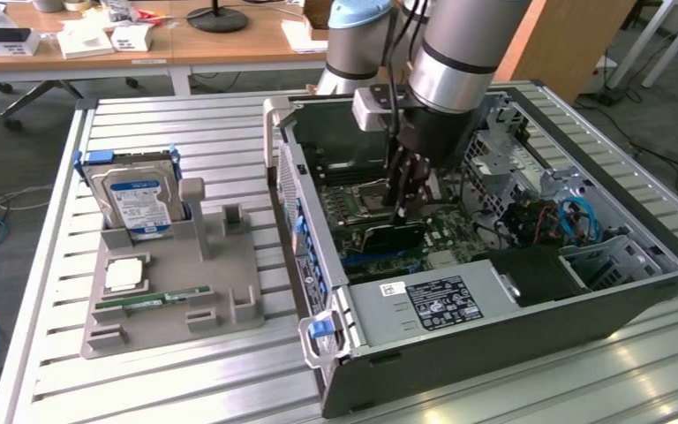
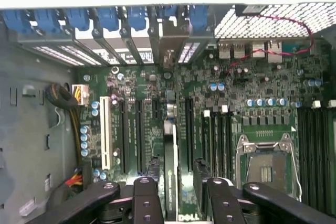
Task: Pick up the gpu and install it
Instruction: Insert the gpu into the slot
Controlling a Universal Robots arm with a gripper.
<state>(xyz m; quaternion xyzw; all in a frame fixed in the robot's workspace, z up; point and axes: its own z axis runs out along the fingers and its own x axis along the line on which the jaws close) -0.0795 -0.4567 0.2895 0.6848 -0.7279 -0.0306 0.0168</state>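
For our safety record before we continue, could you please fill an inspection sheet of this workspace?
Surface: slatted metal table carrying an open computer case and a grey holder.
Job's things: gpu standing on edge on the motherboard, inside the case.
Clutter: hard drive and RAM stick in the holder.
Grippers: gripper open, a finger on either side of the gpu.
Cables: blue cables inside the case.
Surroundings: wooden desks behind the table.

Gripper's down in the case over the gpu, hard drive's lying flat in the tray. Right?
Not quite. The hard drive stands upright in the tray, not flat; the exterior view shows it. The rest holds: the gripper is down in the case over the gpu.
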